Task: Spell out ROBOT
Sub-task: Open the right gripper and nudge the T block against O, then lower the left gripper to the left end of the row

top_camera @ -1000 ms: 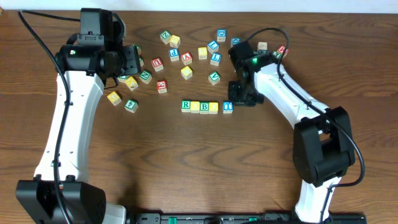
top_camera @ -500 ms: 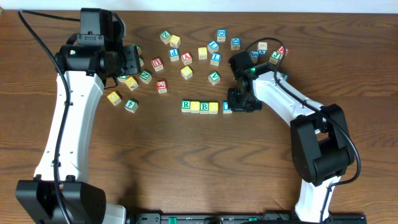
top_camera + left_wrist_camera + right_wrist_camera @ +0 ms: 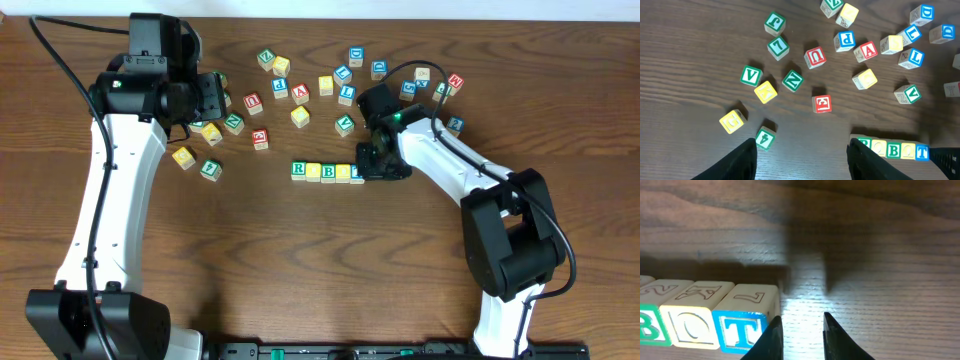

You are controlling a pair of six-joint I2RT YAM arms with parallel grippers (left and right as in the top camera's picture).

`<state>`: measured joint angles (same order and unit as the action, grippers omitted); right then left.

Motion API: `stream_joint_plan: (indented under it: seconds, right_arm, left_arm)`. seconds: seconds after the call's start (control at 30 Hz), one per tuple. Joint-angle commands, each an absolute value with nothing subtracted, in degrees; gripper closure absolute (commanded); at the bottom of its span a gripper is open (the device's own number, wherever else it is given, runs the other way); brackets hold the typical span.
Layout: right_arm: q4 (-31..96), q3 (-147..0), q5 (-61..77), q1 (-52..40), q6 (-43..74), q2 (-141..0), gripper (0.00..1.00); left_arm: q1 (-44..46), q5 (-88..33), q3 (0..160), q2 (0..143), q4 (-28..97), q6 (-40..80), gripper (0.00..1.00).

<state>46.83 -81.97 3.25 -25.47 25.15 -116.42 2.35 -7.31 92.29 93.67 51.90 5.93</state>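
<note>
Five cubes stand in a row at mid-table: green R [image 3: 299, 170], yellow O [image 3: 314, 172], green B [image 3: 329, 172], yellow O [image 3: 343, 172] and blue T [image 3: 357, 175]. My right gripper [image 3: 371, 165] sits just right of the T and covers part of it. In the right wrist view the T [image 3: 742, 328] touches the yellow cube [image 3: 690, 325]. The left fingertip [image 3: 774, 337] rests against the T's right side. The right gripper [image 3: 802, 337] stands narrowly open over bare wood. My left gripper [image 3: 802, 162] hangs wide open and empty above the table, far left of the row [image 3: 894, 150].
Several loose letter cubes lie scattered behind the row, among them a red one [image 3: 260, 139], a green V [image 3: 344, 125] and a yellow one [image 3: 300, 116]. More cubes sit under the left arm, such as the yellow one [image 3: 184, 157]. A black cable [image 3: 425, 62] loops near the right arm.
My right gripper has moved left and down against the T cube. The T has slid left and closed its gap to the yellow cube. The left arm has not moved.
</note>
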Motion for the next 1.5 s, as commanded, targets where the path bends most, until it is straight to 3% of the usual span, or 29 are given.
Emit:
stream_joint_plan:
  seconds: [0.0,0.57,1.03,1.47]
  right_arm:
    - [46.5,-81.7,3.4,-25.8,24.6,-116.9,0.79]
    - [45.6,-81.7,3.8,-25.8,24.6,-116.9,0.80]
    - [51.5,-86.8,3.8,-23.0,24.6,-115.0,0.73]
    - [52.3,-86.8,3.8,-21.0,24.6,-115.0,0.66]
  left_arm:
    - [2.0,-6.8,92.1,94.3,51.7,5.6,0.43]
    - [2.1,-6.9,92.1,94.3,52.7,7.8,0.43]
    - [3.5,-7.0,88.2,94.3,54.5,10.4,0.48]
    - [8.7,-8.5,84.2,97.4,52.9,10.3,0.91]
